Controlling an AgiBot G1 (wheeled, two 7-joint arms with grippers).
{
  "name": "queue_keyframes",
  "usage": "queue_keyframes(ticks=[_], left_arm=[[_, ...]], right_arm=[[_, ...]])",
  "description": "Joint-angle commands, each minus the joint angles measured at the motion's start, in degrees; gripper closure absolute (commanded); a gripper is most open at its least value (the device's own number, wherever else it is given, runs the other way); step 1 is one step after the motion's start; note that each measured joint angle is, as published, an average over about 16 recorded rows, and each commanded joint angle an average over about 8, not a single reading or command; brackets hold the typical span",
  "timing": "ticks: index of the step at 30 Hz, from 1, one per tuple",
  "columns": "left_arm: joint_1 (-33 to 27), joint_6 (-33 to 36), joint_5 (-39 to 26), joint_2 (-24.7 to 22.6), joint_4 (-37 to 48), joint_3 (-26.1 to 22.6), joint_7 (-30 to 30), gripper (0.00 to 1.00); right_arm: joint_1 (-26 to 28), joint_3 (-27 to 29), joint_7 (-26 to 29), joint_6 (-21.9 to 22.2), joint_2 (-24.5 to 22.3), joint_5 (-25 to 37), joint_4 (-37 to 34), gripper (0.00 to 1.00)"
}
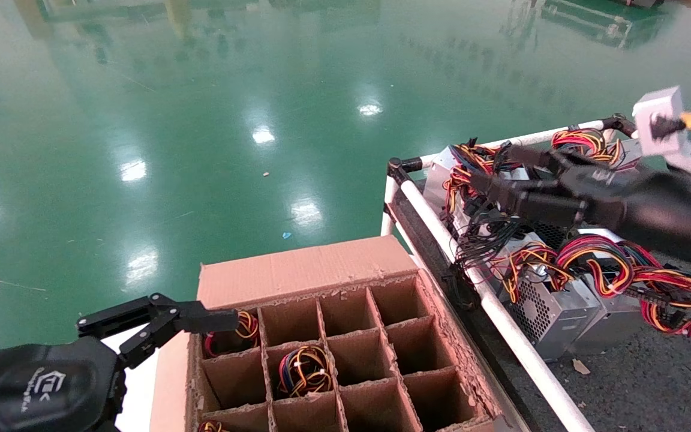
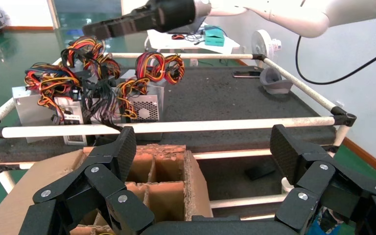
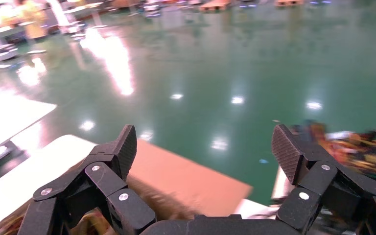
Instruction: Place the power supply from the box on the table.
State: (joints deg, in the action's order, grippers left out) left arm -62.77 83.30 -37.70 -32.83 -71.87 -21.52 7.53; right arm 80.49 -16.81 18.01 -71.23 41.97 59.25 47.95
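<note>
Right gripper [image 1: 489, 171]: fingers spread wide and gripping nothing, as the right wrist view shows; in the head view it hangs above the cluster of units at the table's 10 o'clock corner, fingertips aimed toward 9 o'clock.
Left gripper [image 1: 159, 321]: fingers spread apart, nothing between them; raised well above the box at its 9 o'clock side, one fingertip [image 1: 219, 321] over the box's corner cell, aimed toward 3 o'clock.
Power supply [image 1: 305, 371]: in a cell in the second row and second column of the grid; only its looped bundle of yellow, orange, blue and black wires shows, facing up out of the cell. Its case is hidden, so the long axis cannot be told.
Other filled cells: a wire bundle [image 1: 243, 329] in the corner cell under the left fingertip; another just visible at the box's near edge.
Box [image 1: 297, 270]: brown carton with ragged edges and a grid of square cells, most bare; standing just beside the table's 9 o'clock rail.
Table [image 1: 651, 384]: dark grey surface framed by white pipe rails [image 1: 501, 324] with black joints.
Units on table: several silver cases with red, yellow and black wire bundles; one with a perforated mesh side [image 1: 534, 312] near the rail.
Writing: a logo on the left arm housing [image 1: 45, 384], not legible.
</note>
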Motion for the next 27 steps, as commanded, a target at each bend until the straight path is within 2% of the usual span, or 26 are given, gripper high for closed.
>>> queue_keyframes(ticks=[1, 17, 27], left_arm=[[0.00, 0.00, 0.00, 0.00, 0.00, 0.00, 0.00, 0.00], [0.00, 0.00, 0.00, 0.00, 0.00, -0.01, 0.00, 0.00], [0.02, -0.03, 0.02, 0.01, 0.02, 0.00, 0.00, 0.00]], right_arm=[[-1.76, 0.07, -0.67, -1.34, -0.65, -1.61, 2.38, 0.00], [-15.76, 0.66, -6.05, -12.04, -5.79, -14.48, 21.34, 0.00], [-20.89, 0.87, -7.80, -16.01, -7.67, -19.30, 28.17, 0.00]])
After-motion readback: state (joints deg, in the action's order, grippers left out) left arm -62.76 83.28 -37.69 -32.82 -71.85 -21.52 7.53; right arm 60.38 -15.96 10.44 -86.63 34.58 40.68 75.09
